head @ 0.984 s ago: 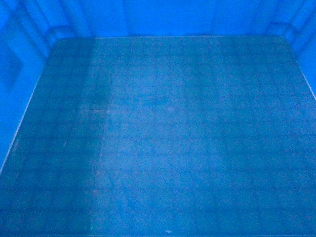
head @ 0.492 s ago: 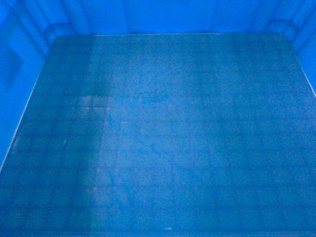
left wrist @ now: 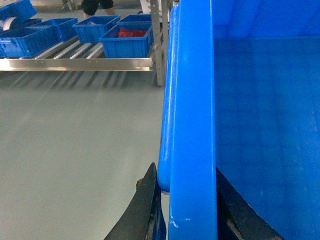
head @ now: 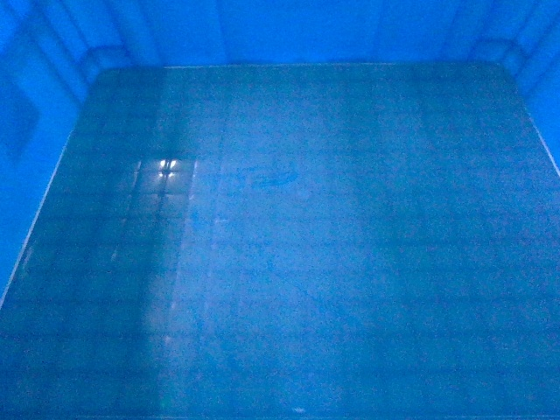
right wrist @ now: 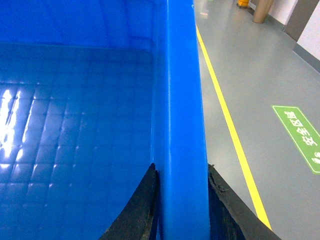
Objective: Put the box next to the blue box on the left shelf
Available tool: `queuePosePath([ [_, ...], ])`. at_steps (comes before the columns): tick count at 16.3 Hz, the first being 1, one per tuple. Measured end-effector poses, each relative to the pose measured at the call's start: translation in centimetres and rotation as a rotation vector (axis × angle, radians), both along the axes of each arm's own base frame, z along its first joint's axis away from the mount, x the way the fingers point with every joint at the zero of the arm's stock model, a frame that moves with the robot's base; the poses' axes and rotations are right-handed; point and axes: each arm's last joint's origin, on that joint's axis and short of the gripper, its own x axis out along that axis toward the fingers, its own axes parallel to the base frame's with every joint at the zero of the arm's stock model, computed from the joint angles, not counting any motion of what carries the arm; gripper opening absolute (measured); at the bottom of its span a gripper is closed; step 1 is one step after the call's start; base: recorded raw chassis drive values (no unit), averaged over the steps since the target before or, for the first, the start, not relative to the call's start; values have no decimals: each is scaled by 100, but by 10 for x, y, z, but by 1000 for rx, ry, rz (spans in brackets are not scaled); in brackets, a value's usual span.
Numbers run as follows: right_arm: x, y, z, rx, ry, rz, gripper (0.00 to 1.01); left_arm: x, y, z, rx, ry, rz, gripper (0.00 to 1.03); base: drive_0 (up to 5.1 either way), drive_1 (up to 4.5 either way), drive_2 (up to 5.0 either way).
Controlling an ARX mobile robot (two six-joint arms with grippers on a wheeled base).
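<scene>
The box (head: pixel 297 245), a bright blue open-top crate, fills the head view with its gridded floor and inner walls. My left gripper (left wrist: pixel 184 171) is shut on the box's left rim (left wrist: pixel 192 100), one black finger outside the wall and one inside. My right gripper (right wrist: pixel 180 167) is shut on the right rim (right wrist: pixel 177 75) in the same way. In the left wrist view a roller shelf (left wrist: pixel 75 64) stands far off at the upper left and carries several blue boxes (left wrist: pixel 125 46). One of them holds something red (left wrist: pixel 132 33).
Grey floor (left wrist: pixel 75 140) lies between the carried box and the shelf. A metal shelf post (left wrist: pixel 159 45) stands by the nearest bin. A yellow line (right wrist: pixel 225 110) and a green floor sign (right wrist: pixel 300 132) run along the right side. Someone's legs (left wrist: pixel 95 5) show behind the shelf.
A bright light reflection has appeared on the left part of the box floor in the head view. The floor's far edge shifted slightly up, then back down.
</scene>
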Motion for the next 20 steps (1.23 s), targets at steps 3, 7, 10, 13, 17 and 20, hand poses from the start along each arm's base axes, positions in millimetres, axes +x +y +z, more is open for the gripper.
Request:
queuePosePath([
  [3,0,0,0,0,-1,-1,20,0,0,0,-1,0,-2,17,-9,425,-442],
  [7,0,0,0,0,0,0,20,0,0,0,-1,-2,-1,17,-3,431,-436],
  [10,0,0,0,0,-1,0,20,0,0,0,0,-2,-1,17,-4,429,-437],
  [13,0,0,0,-1,1,-1,20,0,0,0,0,-1,-1,17,-4,430,-437],
  [17,0,0,0,0,1,-2,20,0,0,0,-1,-2,-2,17,-2,431,-436],
  [20,0,0,0,-1,4,0,20,0,0,0,-1,-1,-1,17,-1,433,-434],
])
